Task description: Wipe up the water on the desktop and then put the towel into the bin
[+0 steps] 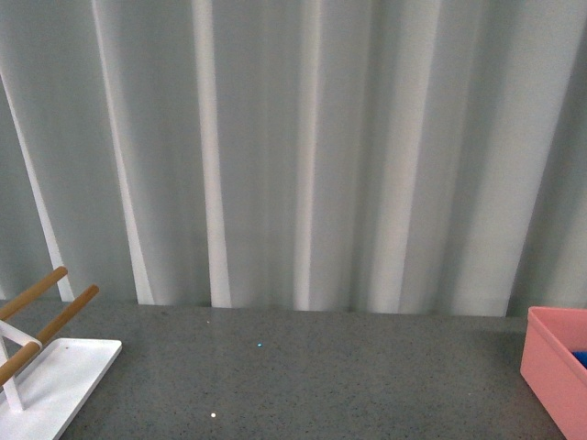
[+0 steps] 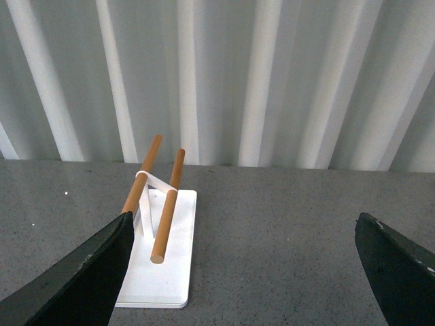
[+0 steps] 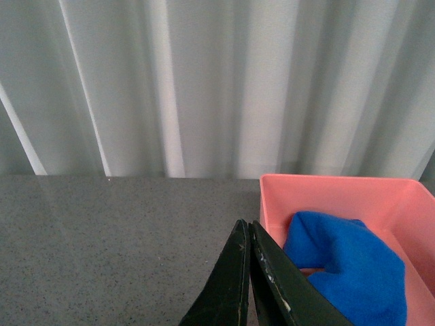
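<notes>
The bright blue fuzzy towel (image 3: 353, 261) lies bunched inside the salmon-pink rectangular plastic bin (image 3: 326, 187), lower right. The right gripper (image 3: 249, 234) is clenched, empty; the left gripper (image 2: 245, 238) gapes wide above the speckled grey desktop (image 1: 321, 376).

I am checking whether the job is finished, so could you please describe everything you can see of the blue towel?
The towel is a bright blue, fuzzy cloth, bunched into a soft heap inside the pink bin, resting on its floor. Nothing grips it: the right gripper is shut beside the bin. The front view shows only a blue sliver above the bin's rim.
</notes>
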